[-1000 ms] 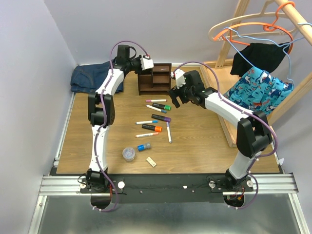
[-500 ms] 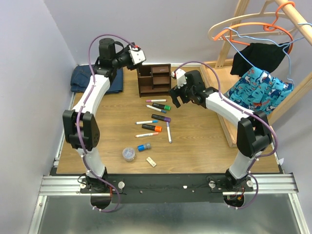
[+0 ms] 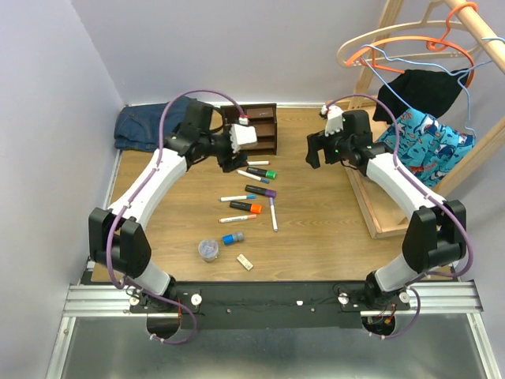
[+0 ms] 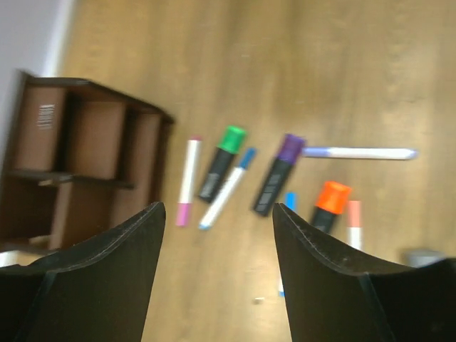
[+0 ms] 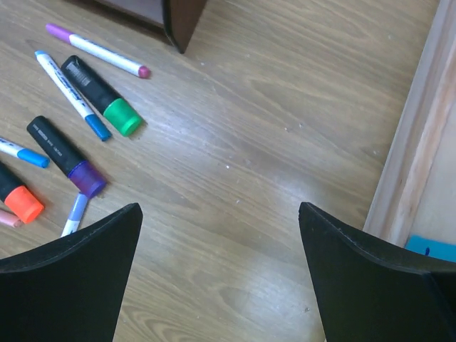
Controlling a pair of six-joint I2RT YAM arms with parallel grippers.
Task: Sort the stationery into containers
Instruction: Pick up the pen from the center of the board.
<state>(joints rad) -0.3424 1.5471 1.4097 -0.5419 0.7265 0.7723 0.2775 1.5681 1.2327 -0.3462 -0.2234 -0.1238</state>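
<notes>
One small beige block (image 3: 245, 262) lies closest to the near edge of the tabletop (image 3: 331, 237). Just beyond it are one clear round tub (image 3: 207, 249) and one short blue-grey cylinder (image 3: 233, 238). Mid-tabletop lie five slim white markers and three black-bodied highlighters. The red-capped marker (image 3: 237, 218), orange highlighter (image 3: 246, 207), blue-capped marker (image 3: 237, 197), purple highlighter (image 3: 260, 190), green highlighter (image 3: 260, 171), second blue-tipped marker (image 4: 228, 187) and pink-capped marker (image 3: 256, 163) all have their long axes roughly left to right; the three highlighter caps point toward the right edge. Only the purple-capped marker (image 3: 273, 215) runs near to far.

The left gripper (image 4: 217, 210) hangs above the farthest markers; its fingers (image 4: 92, 278) stand apart with nothing between them. The right gripper (image 5: 219, 214) is over bare wood toward the right edge, beside the light-wood tray (image 5: 413, 164); its fingers are spread wide and empty.

One dark brown organiser (image 3: 264, 130) stands at the middle of the far edge. The left arm hides its left part from above, and the left wrist view cuts it off. A grey blur at that view's right border may be the tub; I cannot tell.
</notes>
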